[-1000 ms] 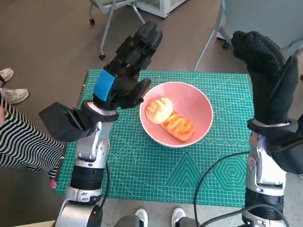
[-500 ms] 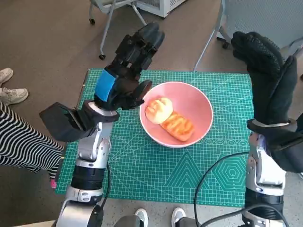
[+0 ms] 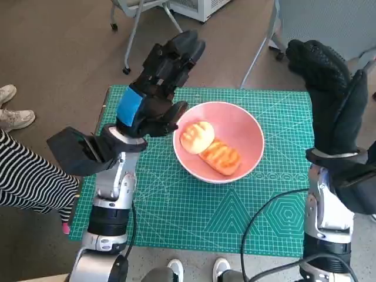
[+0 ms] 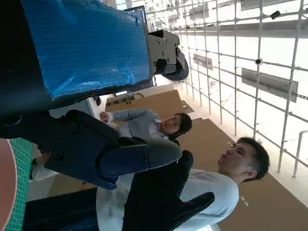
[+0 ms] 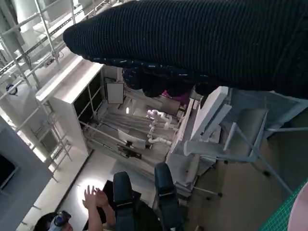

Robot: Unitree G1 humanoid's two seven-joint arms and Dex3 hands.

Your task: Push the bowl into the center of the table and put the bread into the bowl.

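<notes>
In the head view a pink bowl (image 3: 226, 144) stands near the middle of the green cutting mat (image 3: 194, 205). Two pieces of bread lie in it: a round pale bun (image 3: 197, 136) and a longer browned roll (image 3: 221, 156). My left hand (image 3: 160, 88) is raised just left of the bowl, fingers spread and holding nothing. My right hand (image 3: 330, 94) is lifted above the mat's right edge, fingers apart and empty. A sliver of the bowl's rim (image 4: 4, 192) shows in the left wrist view.
A person in striped clothing (image 3: 29, 182) sits at the left of the table, with a white shoe (image 3: 17, 118) on the floor. Chair legs (image 3: 138, 26) stand beyond the table. Two people (image 4: 192, 163) show in the left wrist view. A black cable (image 3: 264, 217) crosses the mat's near right.
Both hands hold nearly still; the left has shifted very slightly. The person's striped leg at the left has drawn back a little. Bowl and bread have not moved.
</notes>
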